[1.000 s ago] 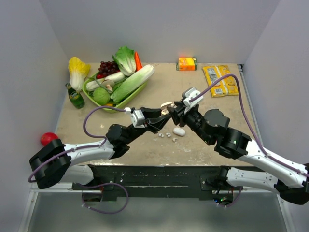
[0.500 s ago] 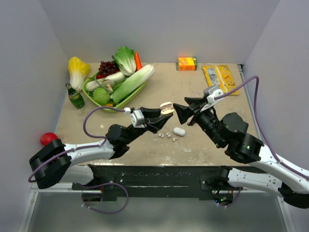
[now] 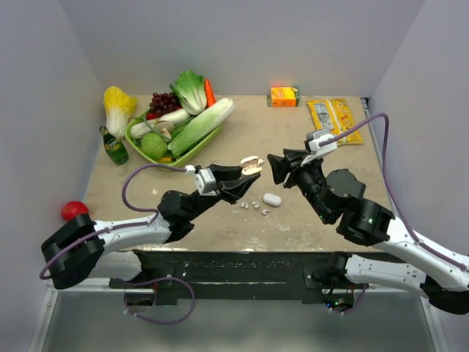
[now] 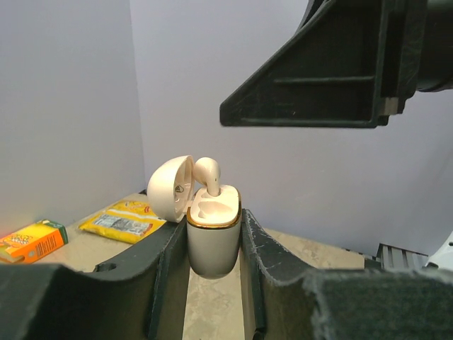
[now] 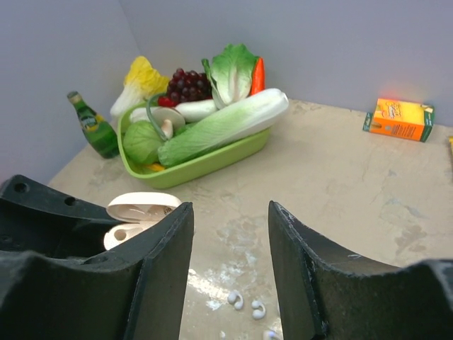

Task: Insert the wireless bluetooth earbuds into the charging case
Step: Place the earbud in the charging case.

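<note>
No legible txt; print on orange carton point(image 3: 284, 96) & yellow packet point(image 3: 333, 121) prob. too blurred

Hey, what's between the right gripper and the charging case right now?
Nothing: in the top view only an open gap separates the right gripper from the open charging case, held by the left gripper.

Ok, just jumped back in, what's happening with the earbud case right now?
The left gripper is clamped on the open charging case, held up off the table. One earbud stands stem-down in it; the slot beside that looks empty. The right gripper is open and empty, poised just beside the case. More loose earbuds lie on the table below.
</note>
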Robot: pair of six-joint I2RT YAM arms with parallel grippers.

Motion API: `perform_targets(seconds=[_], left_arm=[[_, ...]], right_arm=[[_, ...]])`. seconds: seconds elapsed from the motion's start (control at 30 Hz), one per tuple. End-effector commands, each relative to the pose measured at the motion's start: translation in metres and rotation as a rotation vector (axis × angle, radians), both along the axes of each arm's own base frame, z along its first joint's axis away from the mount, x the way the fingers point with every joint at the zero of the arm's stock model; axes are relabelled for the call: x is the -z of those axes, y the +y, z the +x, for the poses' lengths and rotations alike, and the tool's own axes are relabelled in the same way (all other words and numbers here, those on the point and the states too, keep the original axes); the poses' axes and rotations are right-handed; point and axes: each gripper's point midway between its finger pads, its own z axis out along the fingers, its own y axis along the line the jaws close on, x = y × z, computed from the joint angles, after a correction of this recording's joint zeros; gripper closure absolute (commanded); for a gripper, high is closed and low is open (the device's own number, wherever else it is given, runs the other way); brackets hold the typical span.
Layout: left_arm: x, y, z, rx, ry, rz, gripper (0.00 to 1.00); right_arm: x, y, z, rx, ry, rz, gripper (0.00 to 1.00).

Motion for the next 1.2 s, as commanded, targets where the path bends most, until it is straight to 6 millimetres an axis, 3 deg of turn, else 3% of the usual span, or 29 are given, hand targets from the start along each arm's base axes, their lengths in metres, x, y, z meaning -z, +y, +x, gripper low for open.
perform_targets(seconds=[0.0, 0.5, 1.17], left_arm=[[-0.110, 0.069, -0.052, 0.012, -0.331, -0.435, 1.00], [-0.110, 0.073, -0.053, -0.005, -0.336, -0.437, 1.00], [-0.112, 0.077, -0.056, -0.004, -0.343, -0.437, 1.00]], right_arm=[[-0.008, 0.000, 0.002, 0.020, 0.006, -0.004, 0.51], [0.000, 0.020, 0.000, -0.056, 0.033, -0.042, 0.49], [0.012, 0.011, 0.005, 0.006, 0.069, -0.070, 0.47]])
